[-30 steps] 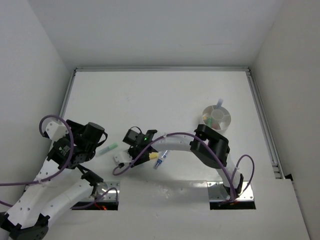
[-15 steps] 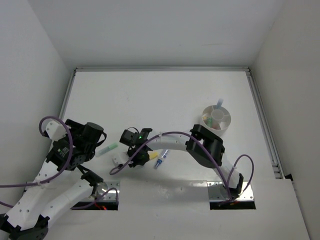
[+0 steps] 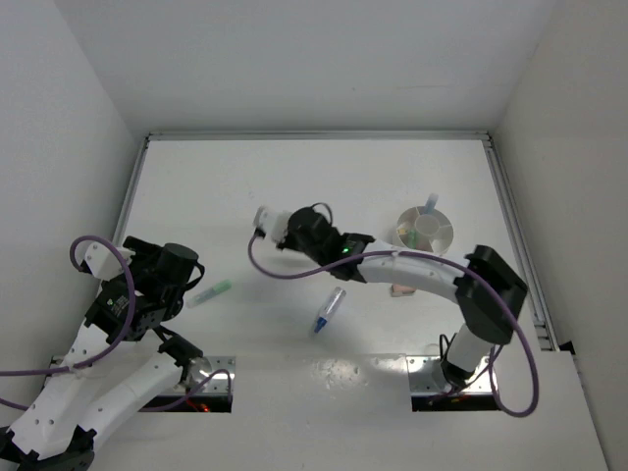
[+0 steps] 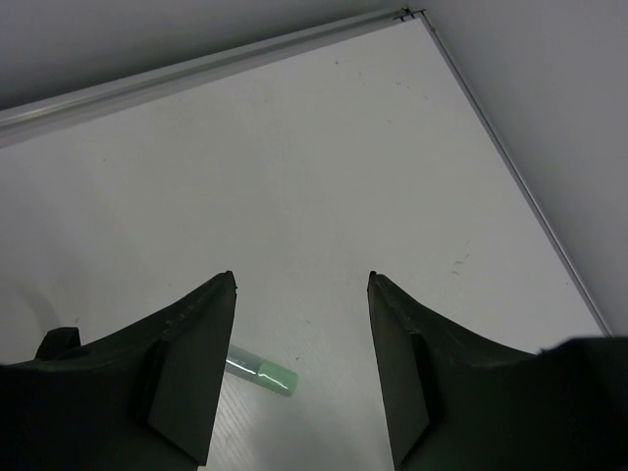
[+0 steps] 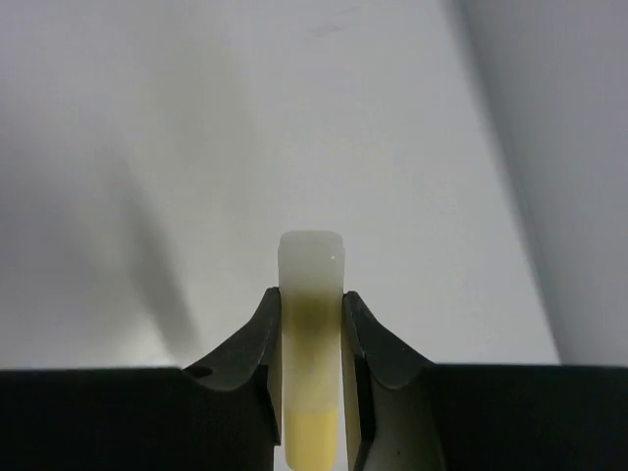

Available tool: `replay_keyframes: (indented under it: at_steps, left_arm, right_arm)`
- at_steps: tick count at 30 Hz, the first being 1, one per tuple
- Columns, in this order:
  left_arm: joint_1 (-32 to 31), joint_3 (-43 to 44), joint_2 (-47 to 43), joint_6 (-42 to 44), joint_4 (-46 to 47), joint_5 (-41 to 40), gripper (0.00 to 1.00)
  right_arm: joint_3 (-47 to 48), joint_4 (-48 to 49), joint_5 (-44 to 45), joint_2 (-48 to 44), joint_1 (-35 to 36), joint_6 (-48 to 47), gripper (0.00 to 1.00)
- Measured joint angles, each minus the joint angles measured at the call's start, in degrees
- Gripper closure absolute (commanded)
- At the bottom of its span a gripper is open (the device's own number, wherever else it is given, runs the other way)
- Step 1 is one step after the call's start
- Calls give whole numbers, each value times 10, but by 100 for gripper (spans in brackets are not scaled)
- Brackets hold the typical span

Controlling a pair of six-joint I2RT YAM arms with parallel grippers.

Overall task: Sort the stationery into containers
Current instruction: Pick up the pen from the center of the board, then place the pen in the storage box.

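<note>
My right gripper [image 5: 311, 312] is shut on a yellow highlighter [image 5: 312, 285] with a pale cap and holds it above the middle of the table; in the top view it [image 3: 278, 224] is left of the round white divided bowl [image 3: 439, 240], which holds a few pens. My left gripper [image 4: 302, 287] is open and empty, with a green pen [image 4: 260, 371] lying on the table between its fingers, near the left one. The green pen [image 3: 211, 292] lies just right of my left gripper [image 3: 183, 287]. A blue pen [image 3: 329, 309] lies on the table in front of the right arm.
A small pinkish block [image 3: 400, 289] lies on the table below the bowl. White walls close in the table on the left, back and right. Metal rails [image 3: 515, 226] run along the table's edges. Two metal base plates [image 3: 446, 378] sit at the near edge.
My right gripper has lifted the yellow highlighter off the table near the blue pen and swung up and back toward the table's middle. The left arm has barely moved.
</note>
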Motion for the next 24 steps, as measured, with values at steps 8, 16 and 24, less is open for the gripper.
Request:
replay_keyframes:
  at_steps: [8, 16, 24]
  left_arm:
    - [0, -1, 1, 26, 23, 3, 39]
    - [0, -15, 29, 104, 92, 34, 39]
    - [0, -19, 60, 155, 138, 60, 39]
  right_arm:
    - [-128, 393, 267, -146, -135, 31, 100]
    - [-208, 428, 354, -257, -306, 141, 100]
    - [-206, 292, 327, -307, -439, 331, 100]
